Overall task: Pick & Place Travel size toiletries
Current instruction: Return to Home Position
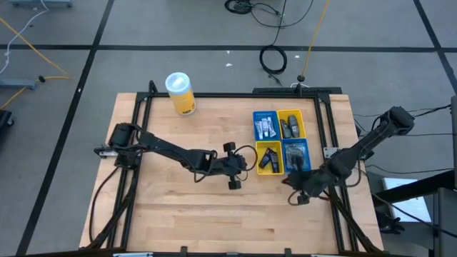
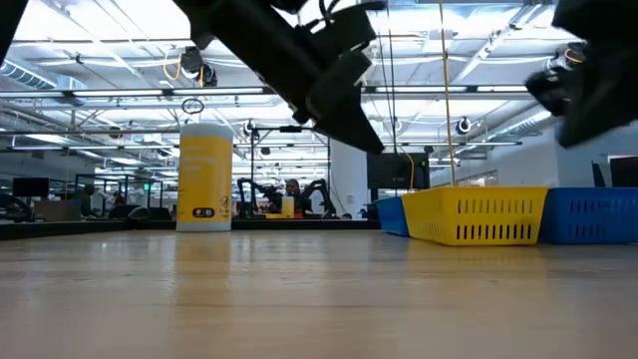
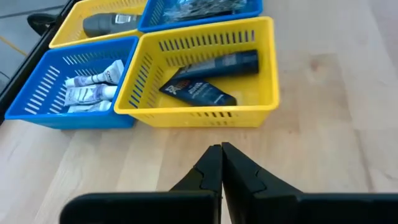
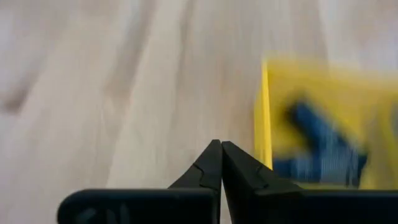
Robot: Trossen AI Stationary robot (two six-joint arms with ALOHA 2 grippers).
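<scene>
The travel size toiletries lie in a four-compartment tray [image 1: 280,143] at the table's right. Dark blue tubes and packets [image 3: 208,78] lie in the near yellow basket [image 3: 199,112], white tubes [image 3: 90,87] in a blue basket [image 3: 37,99], and a grey item [image 3: 109,25] in the far yellow basket. My left gripper [image 3: 222,149] is shut with nothing in it, above the wood just left of the tray [image 1: 243,165]. My right gripper [image 4: 221,144] is also shut with nothing in it, and hovers near the tray's near right corner [image 1: 296,191].
A tall yellow canister with a white lid [image 1: 180,93] stands at the table's far left of centre. Bare wooden tabletop [image 1: 178,207] stretches left of and nearer than the tray. A black frame [image 1: 136,128] runs along the table's edges.
</scene>
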